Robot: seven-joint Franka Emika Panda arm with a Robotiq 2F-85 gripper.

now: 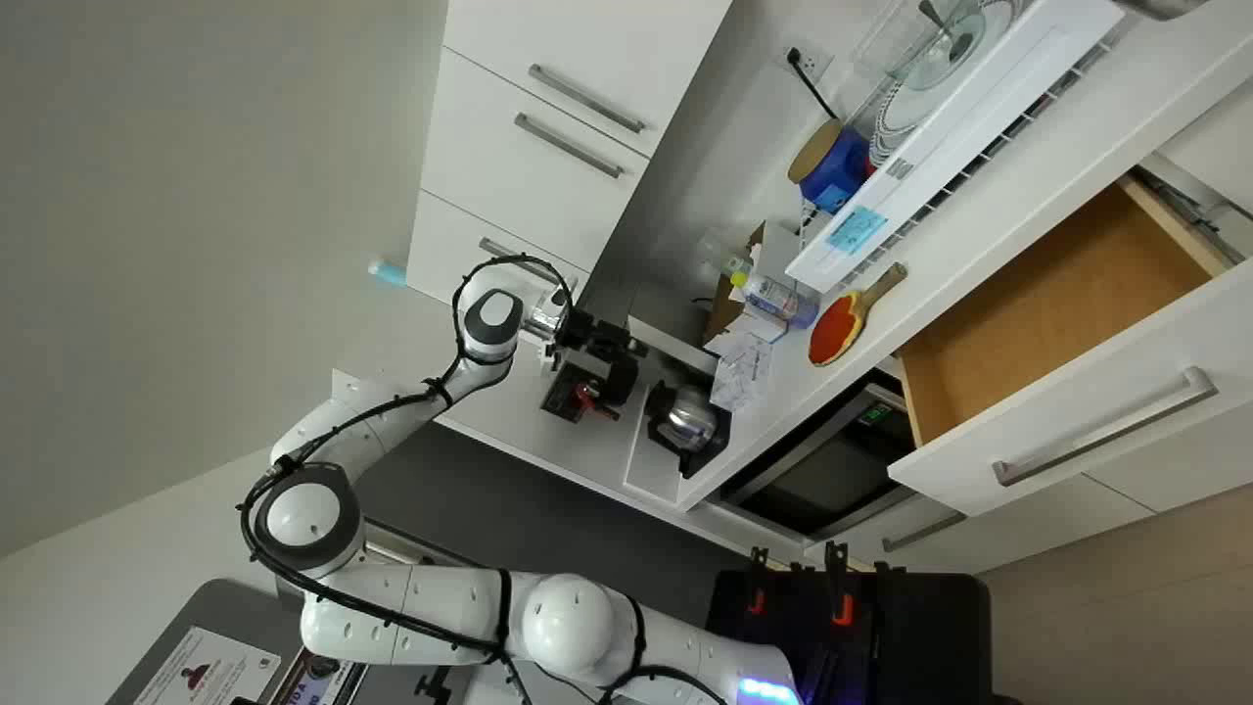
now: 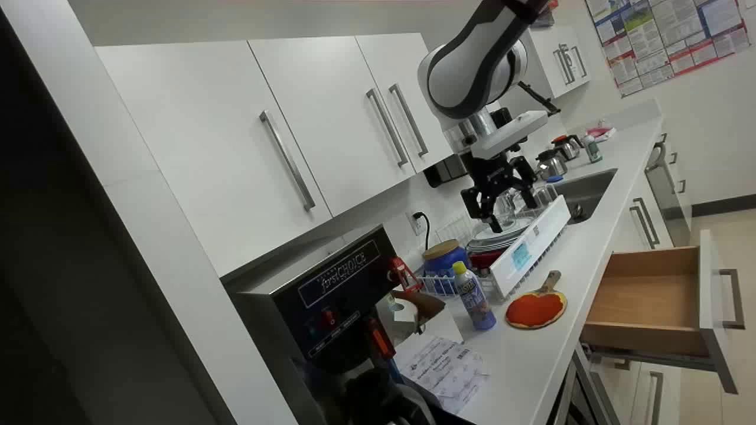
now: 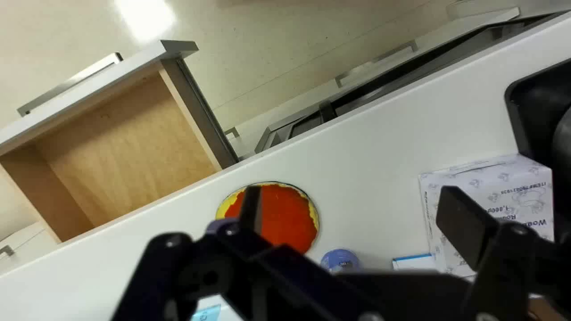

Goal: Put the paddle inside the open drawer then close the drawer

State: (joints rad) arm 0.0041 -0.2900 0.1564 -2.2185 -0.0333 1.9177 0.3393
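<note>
The paddle lies flat on the white counter, red-orange blade up, in both exterior views (image 1: 836,329) (image 2: 535,310). Its stub handle points toward the dish rack. In the wrist view the paddle's blade (image 3: 287,216) is partly covered by my left-hand finger, and its handle is hidden. The drawer is pulled out below the counter edge, its wooden inside bare, in both exterior views (image 1: 1062,308) (image 2: 655,289) and the wrist view (image 3: 129,149). My gripper (image 2: 512,213) is open and empty, raised above the counter and apart from the paddle; its spread fingers show in the wrist view (image 3: 352,203).
A dish rack with a white front panel (image 2: 531,248) stands beside the paddle's handle. A spray can with a yellow cap (image 2: 474,298), a white printed box (image 2: 443,366), a blue jar (image 2: 446,262) and a coffee machine (image 2: 331,289) are on the counter. Wall cabinets (image 2: 295,130) hang above.
</note>
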